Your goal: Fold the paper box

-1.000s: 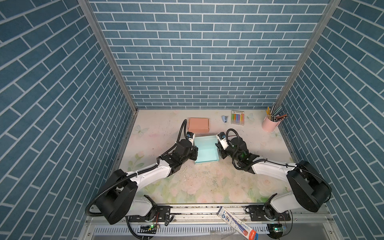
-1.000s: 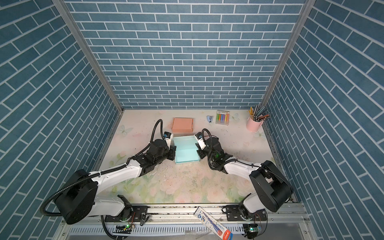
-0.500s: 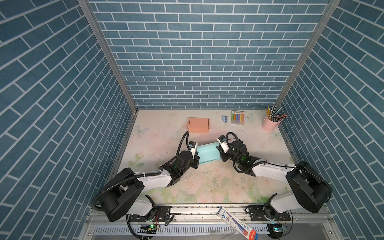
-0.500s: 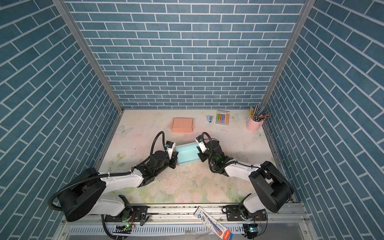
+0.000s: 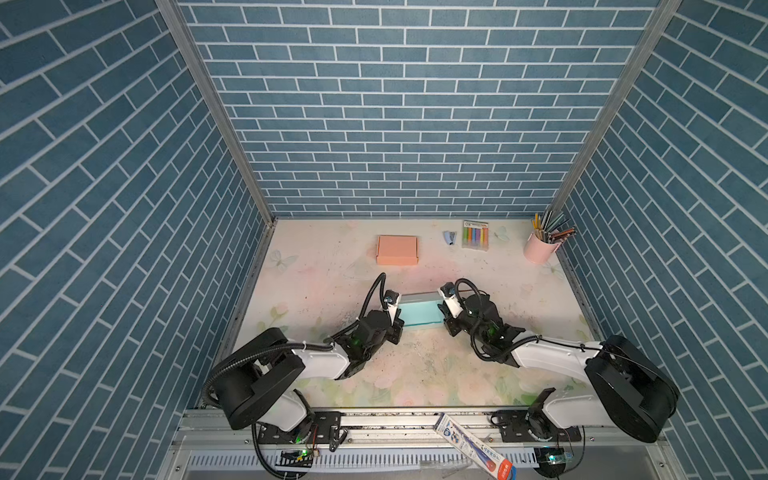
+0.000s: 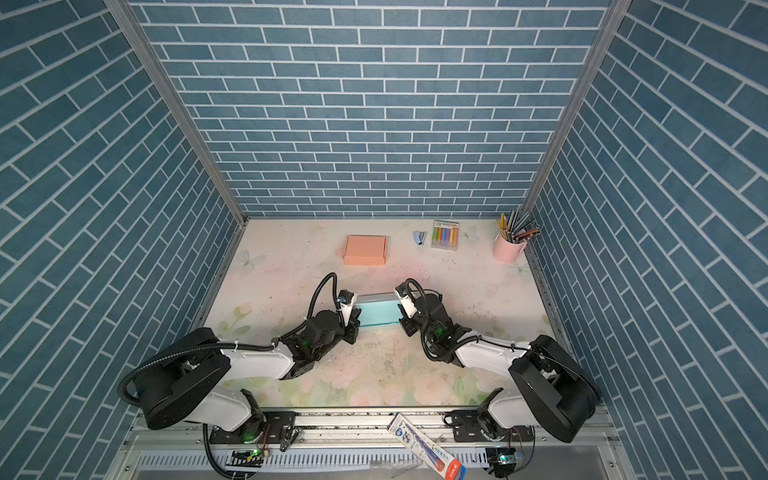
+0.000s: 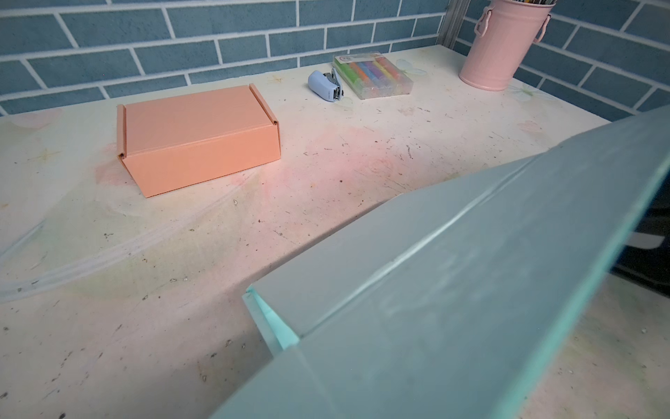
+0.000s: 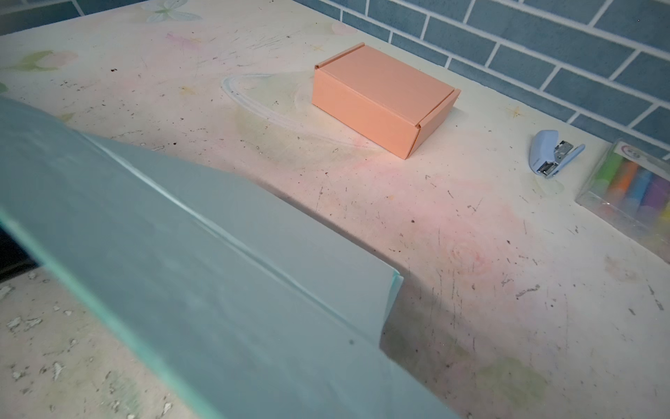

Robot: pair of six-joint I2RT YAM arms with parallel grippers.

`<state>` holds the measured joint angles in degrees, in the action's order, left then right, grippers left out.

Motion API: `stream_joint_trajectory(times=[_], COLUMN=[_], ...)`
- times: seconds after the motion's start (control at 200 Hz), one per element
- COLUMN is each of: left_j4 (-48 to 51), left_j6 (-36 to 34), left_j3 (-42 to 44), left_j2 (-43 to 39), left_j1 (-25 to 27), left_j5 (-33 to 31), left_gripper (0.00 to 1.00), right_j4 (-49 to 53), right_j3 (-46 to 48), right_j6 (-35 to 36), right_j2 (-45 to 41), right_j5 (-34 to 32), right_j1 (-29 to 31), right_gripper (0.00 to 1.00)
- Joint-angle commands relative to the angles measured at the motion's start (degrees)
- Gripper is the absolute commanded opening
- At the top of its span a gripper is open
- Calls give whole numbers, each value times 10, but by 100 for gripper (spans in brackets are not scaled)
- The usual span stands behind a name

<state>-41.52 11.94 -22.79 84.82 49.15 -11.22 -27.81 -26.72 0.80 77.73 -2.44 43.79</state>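
Note:
The teal paper box [image 5: 419, 311] sits mid-table between my two grippers in both top views, its long panel tilted up off the table. My left gripper [image 5: 397, 322] is at the box's left end and my right gripper [image 5: 445, 318] at its right end. In the left wrist view the raised teal panel [image 7: 453, 290] fills the near side and hides the fingers; a creased corner flap shows beside it. The right wrist view shows the same panel [image 8: 181, 272] rising from where the jaws are, with bare table under its far edge. My left gripper is shut and my right one part open at the panel's ends.
A closed orange box [image 5: 397, 250] lies toward the back. A blue stapler [image 5: 449, 237], a clear pack of coloured markers [image 5: 475, 234] and a pink cup of pencils [image 5: 540, 247] line the back right. A tube [image 5: 473, 446] lies on the front rail.
The teal sheet was already raised a second ago; its panel still stands tilted up and now looks narrower from above. Both grippers have drawn toward the front with it.

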Motion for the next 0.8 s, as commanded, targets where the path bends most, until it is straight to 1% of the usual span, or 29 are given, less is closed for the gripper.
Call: stream_joint_trajectory(times=[0.0, 0.15, 0.29, 0.535, 0.575, 0.63, 0.695, 0.795], left_j4=[-13, -23, -41, -73, -76, -82, -88, -85], left_j6=[-8, -13, -26, -27, -26, -26, -24, -25], left_j3=[9, 27, 35, 42, 41, 39, 40, 43], left_j2=[-3, -5, 6, 32, 40, 50, 54, 44], left_j1=[13, 13, 22, 23, 23, 23, 24, 26], left_j5=[35, 34, 36, 32, 35, 40, 39, 33], left_gripper=[0, 0, 0, 0, 0, 0, 0, 0], right_j4=[6, 12, 26, 82, 82, 87, 102, 107], right_j3=[2, 8, 21, 48, 62, 81, 97, 119], right_j6=[-29, -52, -68, -124, -133, -157, -171, -182], right_j2=[-11, -14, -37, -101, -121, -151, -190, -253], right_j5=[26, 24, 10, 7, 3, -10, -9, 11], right_j1=[15, 16, 16, 16, 16, 16, 16, 16], right_gripper=[18, 19, 21, 31, 35, 45, 48, 56])
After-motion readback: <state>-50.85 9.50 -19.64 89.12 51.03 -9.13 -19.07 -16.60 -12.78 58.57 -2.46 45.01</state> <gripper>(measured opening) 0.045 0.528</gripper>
